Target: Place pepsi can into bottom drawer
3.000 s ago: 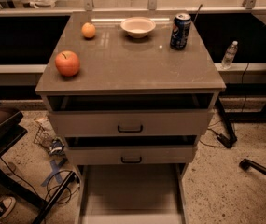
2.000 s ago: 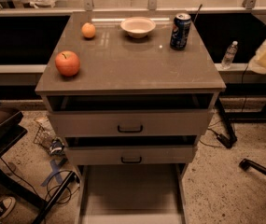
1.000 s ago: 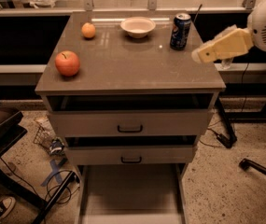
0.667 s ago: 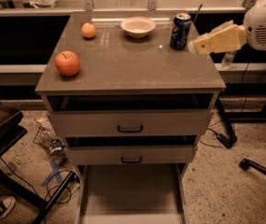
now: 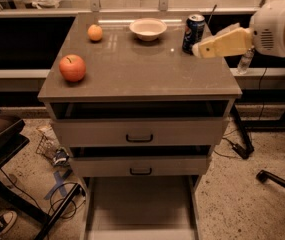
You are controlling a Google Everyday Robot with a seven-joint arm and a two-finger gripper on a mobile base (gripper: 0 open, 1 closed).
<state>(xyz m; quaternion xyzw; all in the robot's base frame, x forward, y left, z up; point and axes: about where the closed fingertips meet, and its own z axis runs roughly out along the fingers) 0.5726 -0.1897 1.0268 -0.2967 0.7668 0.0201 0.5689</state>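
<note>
A red apple [image 5: 72,67] sits on the left of the cabinet top [image 5: 132,74], with an orange [image 5: 95,32] behind it and a white bowl [image 5: 148,28] at mid-rear. The pepsi can [image 5: 193,33] stands upright at the rear right. The gripper [image 5: 198,49] is just beside it, and I cannot tell whether it is spread or closed. Below, the bottom drawer [image 5: 139,209] is pulled out.

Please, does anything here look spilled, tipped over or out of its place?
On the cabinet top nothing stands out: the pepsi can stands upright, with the gripper close beside it, and the bottom drawer is pulled open. Only the floor left of the cabinet looks untidy, with loose cables and blue tape.
</note>
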